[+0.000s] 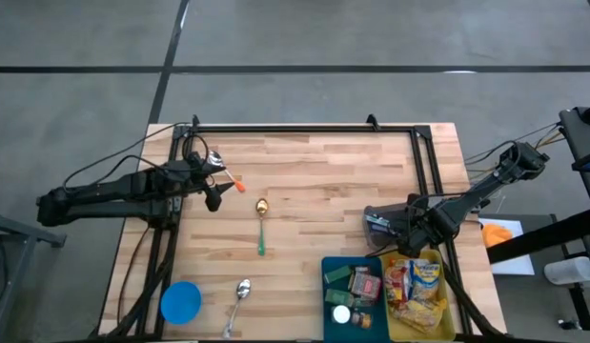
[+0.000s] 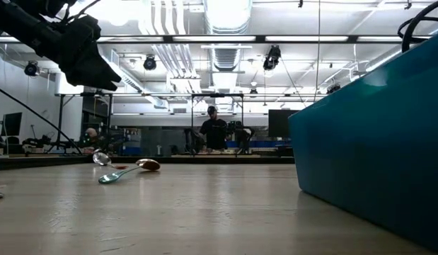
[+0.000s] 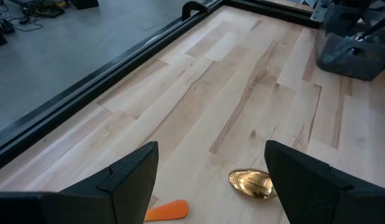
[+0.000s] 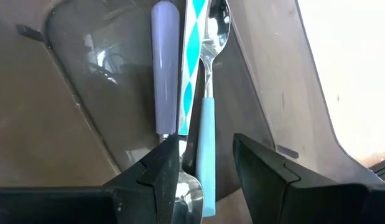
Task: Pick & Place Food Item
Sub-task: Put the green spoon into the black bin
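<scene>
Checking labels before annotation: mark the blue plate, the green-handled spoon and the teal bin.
blue plate (image 1: pixel 181 302), high view, centre of the disc.
green-handled spoon (image 1: pixel 261 238), high view, on the green handle.
teal bin (image 1: pixel 330 270), high view, bare floor at its upper left corner.

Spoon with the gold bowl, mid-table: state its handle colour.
Green. The spoon has a green handle below its gold bowl, clearest in the high view.

**Table contents**

I see a wooden table with a black frame along its edges. On it lie a green-handled spoon, a metal spoon, a blue lid, a teal bin and a grey holder.
</scene>
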Robot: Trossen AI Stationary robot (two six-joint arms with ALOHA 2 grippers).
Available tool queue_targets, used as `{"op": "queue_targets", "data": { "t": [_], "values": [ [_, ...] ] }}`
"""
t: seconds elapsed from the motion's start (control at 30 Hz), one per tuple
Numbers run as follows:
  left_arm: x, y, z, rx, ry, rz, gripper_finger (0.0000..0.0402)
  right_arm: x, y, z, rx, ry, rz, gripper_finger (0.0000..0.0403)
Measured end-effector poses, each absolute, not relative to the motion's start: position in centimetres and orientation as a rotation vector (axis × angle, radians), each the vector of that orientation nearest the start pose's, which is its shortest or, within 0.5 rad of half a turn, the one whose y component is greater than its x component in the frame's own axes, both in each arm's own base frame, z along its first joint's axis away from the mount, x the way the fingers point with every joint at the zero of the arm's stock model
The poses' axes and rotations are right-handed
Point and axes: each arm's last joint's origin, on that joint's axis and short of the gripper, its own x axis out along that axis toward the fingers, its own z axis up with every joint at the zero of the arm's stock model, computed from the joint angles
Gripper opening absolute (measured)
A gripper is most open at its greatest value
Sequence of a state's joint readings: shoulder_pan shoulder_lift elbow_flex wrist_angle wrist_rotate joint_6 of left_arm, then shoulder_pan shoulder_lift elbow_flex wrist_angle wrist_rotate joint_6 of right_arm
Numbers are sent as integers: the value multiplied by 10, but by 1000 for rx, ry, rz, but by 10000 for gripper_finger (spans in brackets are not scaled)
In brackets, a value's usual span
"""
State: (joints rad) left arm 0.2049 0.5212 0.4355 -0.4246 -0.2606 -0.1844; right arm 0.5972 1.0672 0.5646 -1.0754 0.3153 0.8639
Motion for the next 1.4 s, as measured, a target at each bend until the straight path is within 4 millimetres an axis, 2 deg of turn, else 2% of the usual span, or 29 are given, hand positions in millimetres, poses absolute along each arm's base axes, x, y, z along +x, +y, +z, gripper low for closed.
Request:
{"op": "queue_targets", "data": {
  "t": [0.17, 0.33, 0.47, 0.63, 0.8, 0.93, 1.07, 1.2, 1.4],
  "values": [
    [120, 32, 227, -163, 471, 501, 298, 124, 73, 191, 43, 1316, -363, 150],
    [120, 32, 227, -163, 471, 501, 298, 133, 78, 222, 56, 1239, -362, 150],
    [120, 32, 227, -163, 471, 501, 298, 143, 81, 250, 56, 1062, -403, 150],
    [120, 32, 227, -163, 471, 501, 298, 161, 85, 282, 111, 746, -470, 150],
    [120, 32, 227, -163, 471, 501, 298, 179, 86, 302, 222, 584, -451, 150],
    [120, 32, 227, -163, 471, 501, 298, 193, 78, 308, 354, 465, -483, 150],
    [120, 32, 227, -163, 471, 501, 298, 204, 67, 303, 489, 373, -543, 150],
    [120, 32, 227, -163, 471, 501, 298, 217, 61, 298, 538, 358, -552, 150],
    [120, 32, 227, -163, 471, 501, 298, 254, 64, 297, 539, 362, -437, 150]
  ]
}}
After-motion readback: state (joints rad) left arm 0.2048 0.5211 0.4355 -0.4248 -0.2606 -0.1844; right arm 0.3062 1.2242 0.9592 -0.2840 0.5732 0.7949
